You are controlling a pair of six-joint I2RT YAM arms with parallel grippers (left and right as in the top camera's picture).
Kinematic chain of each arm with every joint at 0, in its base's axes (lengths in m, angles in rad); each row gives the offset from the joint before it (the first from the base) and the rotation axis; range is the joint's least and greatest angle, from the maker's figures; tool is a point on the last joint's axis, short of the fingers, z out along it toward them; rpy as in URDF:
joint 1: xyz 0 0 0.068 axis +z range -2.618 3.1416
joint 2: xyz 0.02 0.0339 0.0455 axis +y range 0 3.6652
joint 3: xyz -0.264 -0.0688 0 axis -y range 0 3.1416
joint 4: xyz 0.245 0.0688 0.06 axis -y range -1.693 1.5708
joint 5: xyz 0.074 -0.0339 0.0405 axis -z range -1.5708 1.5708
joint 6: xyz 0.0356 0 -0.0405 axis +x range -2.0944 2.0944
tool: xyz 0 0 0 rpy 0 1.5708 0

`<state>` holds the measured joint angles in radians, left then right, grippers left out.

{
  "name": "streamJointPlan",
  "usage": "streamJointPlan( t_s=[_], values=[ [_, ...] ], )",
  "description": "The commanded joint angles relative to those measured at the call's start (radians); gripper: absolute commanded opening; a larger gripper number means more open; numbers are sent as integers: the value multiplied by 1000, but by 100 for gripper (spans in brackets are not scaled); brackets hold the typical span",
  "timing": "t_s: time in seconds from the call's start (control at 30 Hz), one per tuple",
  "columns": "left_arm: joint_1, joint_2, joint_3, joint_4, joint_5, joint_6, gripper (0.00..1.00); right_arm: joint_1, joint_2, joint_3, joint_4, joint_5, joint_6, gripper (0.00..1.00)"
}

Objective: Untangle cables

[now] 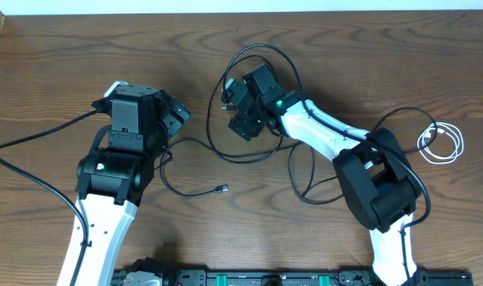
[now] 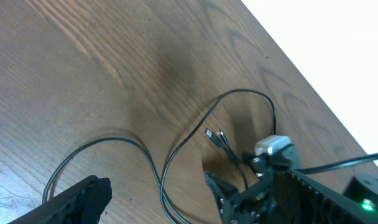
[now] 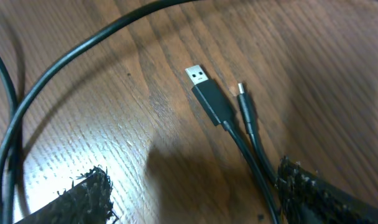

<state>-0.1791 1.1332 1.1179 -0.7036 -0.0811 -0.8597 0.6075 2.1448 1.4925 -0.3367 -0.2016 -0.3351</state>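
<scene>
In the right wrist view the 2 black cables (image 3: 246,149) that end in plugs run to the lower right and vanish under 1 finger (image 3: 319,193) of the right pincer (image 3: 192,186); whether that finger touches them cannot be told. The left wrist view shows both fingers of the left pincer (image 1: 175,119), 1 at the lower left and the other at the lower right. From overhead, the crossings of the black loops beside the right arm are hard to follow.

The flat plug (image 3: 198,76) and the slim plug (image 3: 242,91) lie side by side on the tabletop (image 3: 133,124), their long axes parallel and their tips pointing to the upper left of that view. Another black plug end (image 1: 223,188) lies near the middle, its tip pointing right. The white cable (image 1: 442,143) lies coiled at the right, well apart from both pincers.

The right pincer's jaws stand apart with bare wood between them, and the 2 plugs lie just beyond its fingertips. The left pincer's jaws stand wide and hold nothing, with a black cable near it on the right.
</scene>
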Motion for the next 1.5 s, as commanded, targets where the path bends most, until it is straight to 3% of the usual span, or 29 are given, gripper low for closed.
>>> streamJointPlan(
  t_s=[0.0,0.33,0.7,0.83,0.97,1.07,1.47],
  values=[
    [5,3,12,-3,-6,9,89,11,13,27,23,21,-56,82],
    [5,3,12,-3,-6,9,89,16,85,27,101,50,-35,78],
    [5,3,12,-3,-6,9,89,22,167,27,214,53,51,67],
    [5,3,12,-3,-6,9,89,23,198,27,200,53,50,55],
    [5,3,12,-3,-6,9,89,21,206,26,151,53,50,20],
    [5,3,12,-3,-6,9,89,22,205,26,140,54,48,1],
    [5,3,12,-3,-6,9,89,-10,25,183,-15,53,54,1]
  ],
)
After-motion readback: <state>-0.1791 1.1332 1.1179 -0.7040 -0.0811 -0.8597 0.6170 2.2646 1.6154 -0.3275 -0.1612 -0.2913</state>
